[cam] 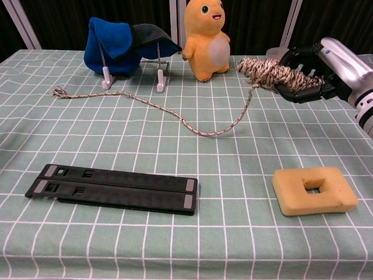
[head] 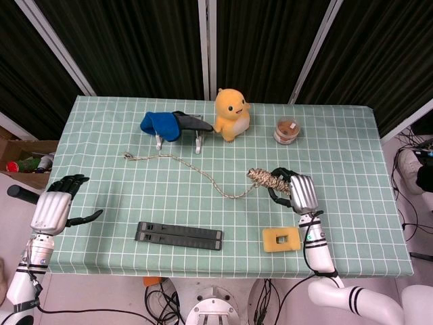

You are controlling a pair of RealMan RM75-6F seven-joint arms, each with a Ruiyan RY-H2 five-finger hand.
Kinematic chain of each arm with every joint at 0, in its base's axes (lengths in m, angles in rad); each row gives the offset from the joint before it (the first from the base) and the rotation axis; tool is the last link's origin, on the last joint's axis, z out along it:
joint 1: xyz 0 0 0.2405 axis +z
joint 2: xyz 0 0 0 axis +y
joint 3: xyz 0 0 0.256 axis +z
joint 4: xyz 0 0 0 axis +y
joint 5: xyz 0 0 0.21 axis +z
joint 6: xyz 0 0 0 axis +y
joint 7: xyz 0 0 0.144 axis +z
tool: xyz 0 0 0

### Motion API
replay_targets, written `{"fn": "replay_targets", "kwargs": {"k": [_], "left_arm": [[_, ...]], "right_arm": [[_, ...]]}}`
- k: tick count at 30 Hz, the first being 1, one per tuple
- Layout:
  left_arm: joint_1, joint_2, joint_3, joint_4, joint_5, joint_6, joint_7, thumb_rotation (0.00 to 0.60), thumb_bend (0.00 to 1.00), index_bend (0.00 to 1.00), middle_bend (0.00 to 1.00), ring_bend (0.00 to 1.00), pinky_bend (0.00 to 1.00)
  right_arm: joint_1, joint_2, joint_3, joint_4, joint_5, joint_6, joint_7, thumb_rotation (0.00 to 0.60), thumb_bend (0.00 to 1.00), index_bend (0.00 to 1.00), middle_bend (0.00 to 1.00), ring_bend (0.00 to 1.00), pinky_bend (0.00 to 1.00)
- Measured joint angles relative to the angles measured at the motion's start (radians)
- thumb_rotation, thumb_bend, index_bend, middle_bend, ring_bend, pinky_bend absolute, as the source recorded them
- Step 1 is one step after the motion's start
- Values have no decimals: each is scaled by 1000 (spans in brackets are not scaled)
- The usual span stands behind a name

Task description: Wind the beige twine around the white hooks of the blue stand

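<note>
Gripping the wound bundle of beige twine [cam: 269, 72], your right hand [cam: 317, 71] has its dark fingers [cam: 298, 91] curled around one end of it and holds it lifted off the checked tablecloth [head: 101, 169]. From that bundle a loose strand drops to the cloth, bends, and trails away toward ten o'clock, ending in a frayed tip [head: 127, 156] that lies near the blue stand [head: 162, 126]. The stand sits at about eleven o'clock on the table, with a blue and dark cover draped over its top and its white hooks [cam: 106, 73] at the bottom of thin legs resting on the cloth. No part of the strand is around either hook; the tip lies just beside and in front of them.

Your left hand [head: 57, 205] hovers above the nine o'clock edge of the table, fingers spread and holding nothing.

Directly beside the stand, at twelve o'clock, stands a yellow toy figure [head: 231, 114], and a small round container [head: 287, 130] sits toward one o'clock. Nearer you, a black folded bar [head: 179, 235] lies at six o'clock, and a yellow sponge frame [head: 281, 239] with a square hole lies just below your right hand.
</note>
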Motion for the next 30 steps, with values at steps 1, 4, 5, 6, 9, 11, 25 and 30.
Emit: {"fn": "replay_targets", "kwargs": {"k": [1,4,5,6,9,11,25,30], "left_arm": [[0,0,0,-1,0,0,1,157,75,207,168,153,262],[0,0,0,-3,-1,0,4,156,76,207,168,153,262],[0,0,0,-4,-1,0,4,155,76,207,168,153,262],[1,0,0,-5,-1,1,5,154,76,207,168,153,262],[0,0,-1,-7,-1,0,8,154,75,207,168,153,262],[-2,-2,-2,-8,-2,-1,8,155,76,207,168,153,262],[-53,-65,-60,-1,39,14,-201,186,74,191,168,153,262],[-109,-87,-89,-30,56,-29,-400,177,79,185,168,153,263]], "right_arm": [[-1,-12,5,11,-13,20,41,600,628,771,593,542,749],[-5,-42,25,29,-35,66,154,600,628,773,594,542,750],[-6,-51,32,31,-39,78,190,600,628,773,594,542,750],[-7,-58,39,32,-43,89,227,600,628,774,594,542,751],[-9,-75,64,22,-51,112,348,600,630,774,595,543,752],[-11,-80,80,-1,-53,120,427,600,634,775,595,543,752],[43,-3,156,-258,-53,25,503,600,632,778,599,546,753],[80,17,181,-299,-58,2,417,600,632,785,603,553,756]]}}
